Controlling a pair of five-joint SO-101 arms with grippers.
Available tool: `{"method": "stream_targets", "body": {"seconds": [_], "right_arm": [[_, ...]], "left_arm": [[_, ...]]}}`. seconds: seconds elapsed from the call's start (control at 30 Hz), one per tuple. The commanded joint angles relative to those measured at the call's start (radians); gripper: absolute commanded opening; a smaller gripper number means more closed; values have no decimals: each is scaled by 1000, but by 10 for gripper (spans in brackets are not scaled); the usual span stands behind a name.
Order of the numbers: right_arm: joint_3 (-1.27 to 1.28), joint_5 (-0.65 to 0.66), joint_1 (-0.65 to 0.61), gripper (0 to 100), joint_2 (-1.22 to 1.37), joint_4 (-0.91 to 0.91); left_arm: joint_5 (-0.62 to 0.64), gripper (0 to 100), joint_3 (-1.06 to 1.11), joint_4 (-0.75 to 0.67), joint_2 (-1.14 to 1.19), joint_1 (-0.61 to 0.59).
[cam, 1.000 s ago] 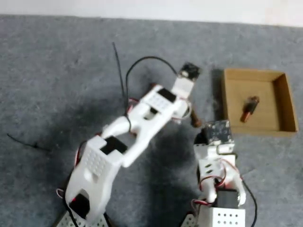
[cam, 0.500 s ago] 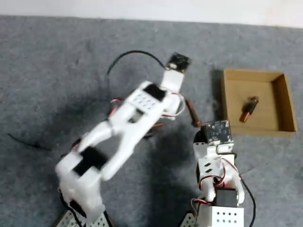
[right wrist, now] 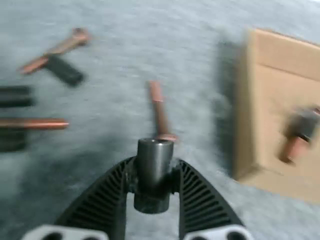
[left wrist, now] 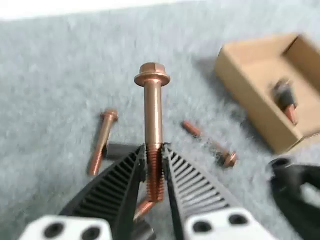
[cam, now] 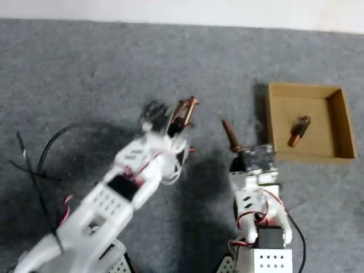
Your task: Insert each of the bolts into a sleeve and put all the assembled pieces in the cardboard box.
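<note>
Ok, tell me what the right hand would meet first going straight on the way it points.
Probably the loose bolt just ahead of the sleeve the right hand holds, though depth is unclear.

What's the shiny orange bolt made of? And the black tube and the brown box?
The bolt in the left gripper looks like copper-coloured metal: it shines and has cut threads. It may only be plated. The sleeve in the right gripper is a smooth, dull black tube, metal or plastic; I cannot tell which. The box is plain brown cardboard, matte with thin upright walls.
</note>
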Motion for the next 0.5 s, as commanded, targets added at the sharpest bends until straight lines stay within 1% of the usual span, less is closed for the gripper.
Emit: {"method": "stream_targets", "body": {"seconds": [0.0,0.13,0.23,0.27,0.33,0.37,0.4,0.47], "right_arm": [[13,-3,-130,5,-7,-35],[27,-3,-260,5,-5,-102],[84,3,-268,5,-5,-180],[101,35,-249,5,-5,-197],[113,103,-214,5,-5,-200],[116,117,-199,5,-5,-199],[114,115,-183,5,-5,-199],[114,115,-159,5,-5,-188]], "left_arm": [[26,5,117,-146,-206,-10],[31,5,197,-150,-343,-1],[31,5,234,-149,-412,-1],[31,5,246,-141,-424,-1],[31,6,259,-78,-426,-1],[31,6,254,-28,-417,-4],[31,6,236,32,-403,-7],[31,6,165,196,-357,-10]]}}
